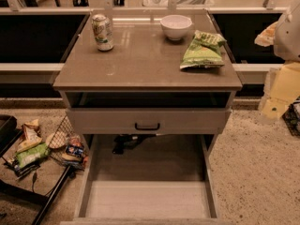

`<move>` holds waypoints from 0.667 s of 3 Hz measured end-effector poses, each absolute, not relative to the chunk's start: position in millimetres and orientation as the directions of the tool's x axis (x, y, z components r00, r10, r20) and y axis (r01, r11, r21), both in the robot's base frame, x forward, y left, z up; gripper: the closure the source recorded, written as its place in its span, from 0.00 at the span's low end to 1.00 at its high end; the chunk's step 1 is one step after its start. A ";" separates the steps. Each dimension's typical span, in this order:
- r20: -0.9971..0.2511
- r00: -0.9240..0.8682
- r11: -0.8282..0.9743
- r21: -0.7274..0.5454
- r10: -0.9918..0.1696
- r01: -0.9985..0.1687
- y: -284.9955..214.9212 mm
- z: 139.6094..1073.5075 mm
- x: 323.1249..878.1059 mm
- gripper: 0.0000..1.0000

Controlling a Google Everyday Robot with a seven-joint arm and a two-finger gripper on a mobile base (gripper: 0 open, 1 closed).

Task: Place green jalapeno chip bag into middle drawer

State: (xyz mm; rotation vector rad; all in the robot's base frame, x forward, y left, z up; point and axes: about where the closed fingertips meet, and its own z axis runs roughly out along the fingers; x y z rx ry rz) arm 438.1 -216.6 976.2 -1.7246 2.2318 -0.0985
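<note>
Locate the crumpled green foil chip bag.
Camera view: the green chip bag lies on the grey cabinet top, right side, nearest the white bowl; the gripper is in view at the right edge.

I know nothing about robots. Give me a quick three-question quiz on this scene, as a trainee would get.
1. True or false: the green jalapeno chip bag already lies in the middle drawer.
2. What stands left of the white bowl: A) drink can, B) mug, C) bottle?
3. Fill in: the robot's pale ____ shows at the right edge.
Key: 1 false, it lies on the countertop; 2 A; 3 gripper.
</note>
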 end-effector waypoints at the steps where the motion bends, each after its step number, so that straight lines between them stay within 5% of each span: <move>1: -0.207 -0.221 0.270 -0.246 -0.953 -0.931 -216.6 976.2 438.1 0.00; 2: -0.270 -0.240 0.311 -0.259 -0.932 -0.914 -216.5 964.8 470.8 0.00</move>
